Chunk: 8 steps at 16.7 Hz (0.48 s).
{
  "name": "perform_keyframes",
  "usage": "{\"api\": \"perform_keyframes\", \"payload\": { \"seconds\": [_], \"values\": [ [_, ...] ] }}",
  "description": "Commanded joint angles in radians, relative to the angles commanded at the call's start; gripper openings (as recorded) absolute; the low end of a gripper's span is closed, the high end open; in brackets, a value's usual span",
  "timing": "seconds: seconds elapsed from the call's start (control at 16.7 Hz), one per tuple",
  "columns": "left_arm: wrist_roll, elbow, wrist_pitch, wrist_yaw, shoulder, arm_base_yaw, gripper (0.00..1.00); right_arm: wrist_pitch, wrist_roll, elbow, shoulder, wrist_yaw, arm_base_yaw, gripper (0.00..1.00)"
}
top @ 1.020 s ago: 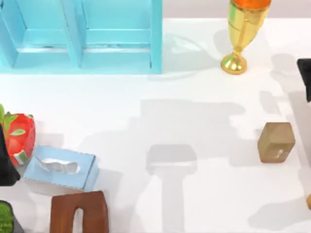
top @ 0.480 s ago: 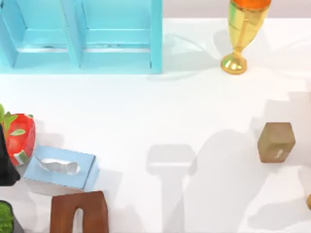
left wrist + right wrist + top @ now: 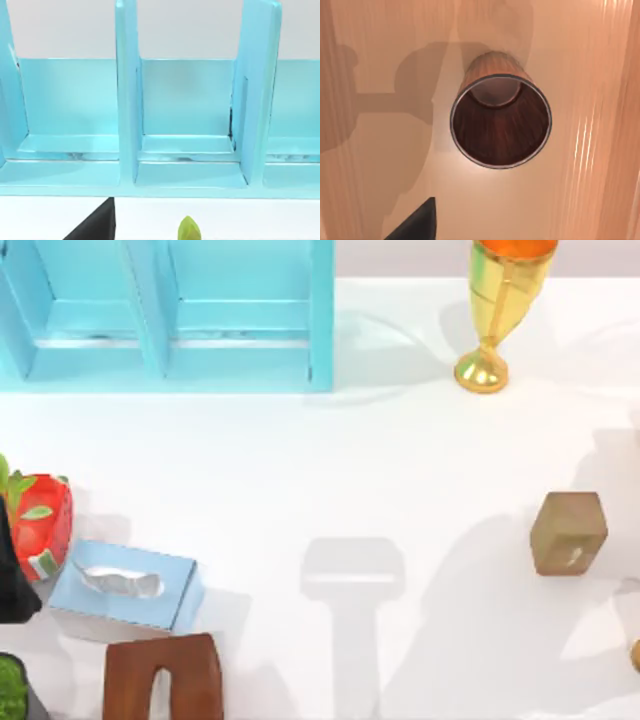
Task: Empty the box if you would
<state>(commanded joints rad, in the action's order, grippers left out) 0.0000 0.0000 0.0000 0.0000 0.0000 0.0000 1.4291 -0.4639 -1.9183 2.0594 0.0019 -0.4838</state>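
Counter (image 3: 330, 470): white, seen from above.
Shelf unit (image 3: 170, 315): light blue, at the far left of the counter, with upright dividers between its compartments.
Goblet (image 3: 495, 310): gold, upright at the far side, to the right of the shelf unit.
Wooden block (image 3: 567, 532): brown, alone near the right edge.
Tissue box (image 3: 125, 585): pale blue, near the left edge — a white tissue sticks out of its slot.
Strawberry pot (image 3: 38, 522): red, just beside the tissue box, at the left edge.
Brown wooden holder (image 3: 163, 680): at the near edge, just beside the tissue box.
Floor (image 3: 380, 150): wood-toned — a dark brown bin (image 3: 500, 122) stands on it, its mouth open upward.
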Motion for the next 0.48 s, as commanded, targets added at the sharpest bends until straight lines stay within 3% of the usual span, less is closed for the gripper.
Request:
{"api": "perform_keyframes", "payload": {
  "seconds": [0.48],
  "values": [
    [0.000,0.000,0.000,0.000,0.000,0.000,1.00,-0.225,-0.017,0.194,0.033,0.000,-0.019,1.00]
  ]
}}
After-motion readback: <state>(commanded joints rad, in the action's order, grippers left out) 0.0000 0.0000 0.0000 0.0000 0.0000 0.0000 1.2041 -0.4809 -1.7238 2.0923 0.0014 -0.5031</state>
